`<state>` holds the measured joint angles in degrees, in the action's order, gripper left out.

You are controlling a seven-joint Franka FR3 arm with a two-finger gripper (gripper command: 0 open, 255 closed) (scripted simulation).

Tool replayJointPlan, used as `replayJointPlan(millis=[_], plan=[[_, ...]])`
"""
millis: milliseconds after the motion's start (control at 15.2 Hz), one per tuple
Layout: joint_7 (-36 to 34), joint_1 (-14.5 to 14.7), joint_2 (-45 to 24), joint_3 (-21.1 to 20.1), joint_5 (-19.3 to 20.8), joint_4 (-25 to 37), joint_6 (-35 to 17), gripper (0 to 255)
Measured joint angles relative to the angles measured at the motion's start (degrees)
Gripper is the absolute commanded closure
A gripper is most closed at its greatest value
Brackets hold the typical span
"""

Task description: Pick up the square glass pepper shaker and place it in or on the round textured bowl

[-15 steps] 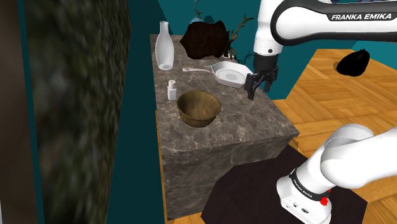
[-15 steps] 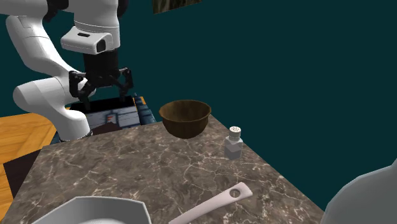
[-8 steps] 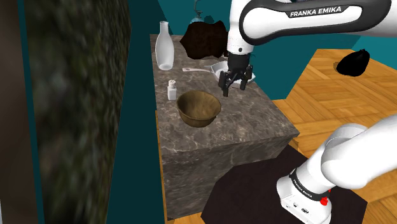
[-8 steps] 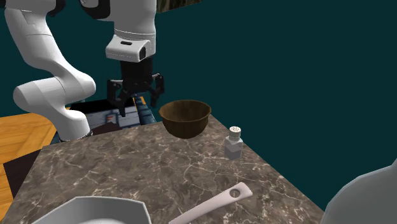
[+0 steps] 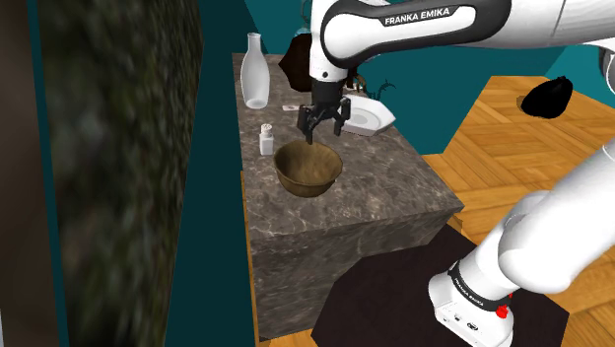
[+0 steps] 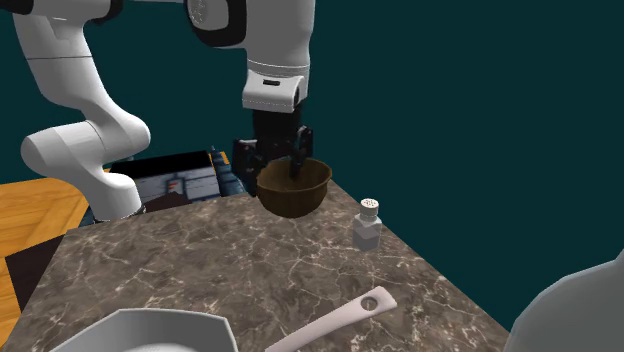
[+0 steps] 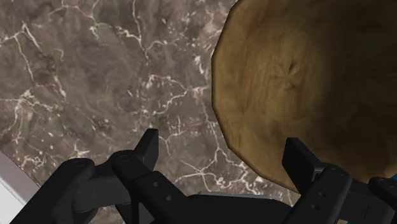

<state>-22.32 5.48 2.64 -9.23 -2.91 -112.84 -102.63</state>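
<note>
One gripper (image 5: 321, 120), black, two-fingered: we record its fingers spread apart with nothing between them. It hangs above the brown bowl (image 5: 308, 168), over the rim on the side toward the white dish (image 5: 367, 115).

One pepper shaker (image 5: 266, 141), pale square body with a cap. It stands on the marble counter (image 5: 375, 192) just beside the bowl, not touching it.

Relation to hand: we place the shaker to the shoulder view's left of the gripper and lower. In the second exterior view it lies to the right of the bowl and nearer the camera.

Orientation: upright, long axis vertical, cap uppermost.

We judge the coming move to be a sideways travel clear of the bowl's rim, then a descent astride the body.
</note>
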Motion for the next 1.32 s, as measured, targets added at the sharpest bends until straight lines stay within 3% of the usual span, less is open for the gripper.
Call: replayJointPlan(millis=[396, 792, 1320], plan=[[-4.04, 1.61, -11.55, -1.36, 1.05, 13.28, -0.08, 0], [-7.31, 3.85, -24.96, -1.79, 2.9, 30.58, 2.13, 0], [-7.91, 4.33, -26.59, -1.84, 3.13, 27.63, -2.68, 0]])
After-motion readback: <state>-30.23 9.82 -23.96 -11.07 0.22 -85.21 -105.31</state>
